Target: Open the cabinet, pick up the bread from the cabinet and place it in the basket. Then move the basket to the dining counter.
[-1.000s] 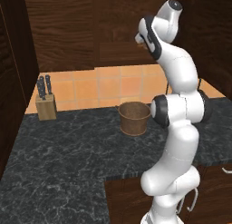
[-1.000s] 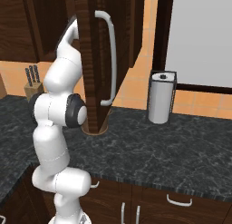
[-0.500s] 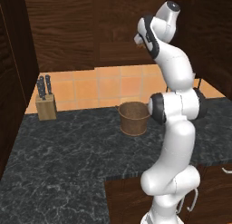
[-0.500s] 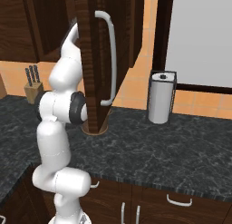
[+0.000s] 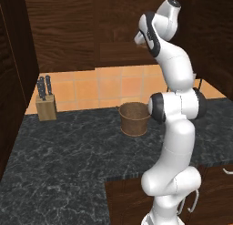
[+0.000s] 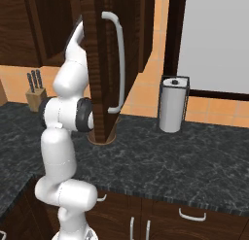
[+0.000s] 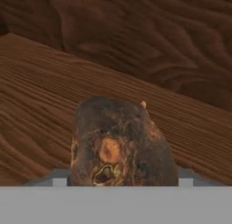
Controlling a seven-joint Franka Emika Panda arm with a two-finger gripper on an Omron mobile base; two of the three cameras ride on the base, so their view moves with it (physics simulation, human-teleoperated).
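Gripper (image 7: pixel 119 182): reached into the cabinet (image 6: pixel 99 64); finger tips seen at either side of the bread (image 7: pixel 118 143); whether it is gripped cannot be told. Bread: dark brown, lumpy, lying on the wooden shelf (image 7: pixel 41 96) close before the hand. Cabinet door: swung open, silver bar handle (image 6: pixel 118 64) outward. Basket (image 5: pixel 134 118): upright on the black counter (image 5: pixel 68 160), below the cabinet. Knife block (image 5: pixel 45 101): at the tiled wall. Paper towel roll (image 6: pixel 173 104): right of the door.

Bread (image 7: pixel 121 143) lies on the cabinet shelf (image 7: pixel 41 105), right before me. Basket (image 5: pixel 134 118) on the counter (image 5: pixel 68 160) below, knife block (image 5: pixel 46 105) to its left.
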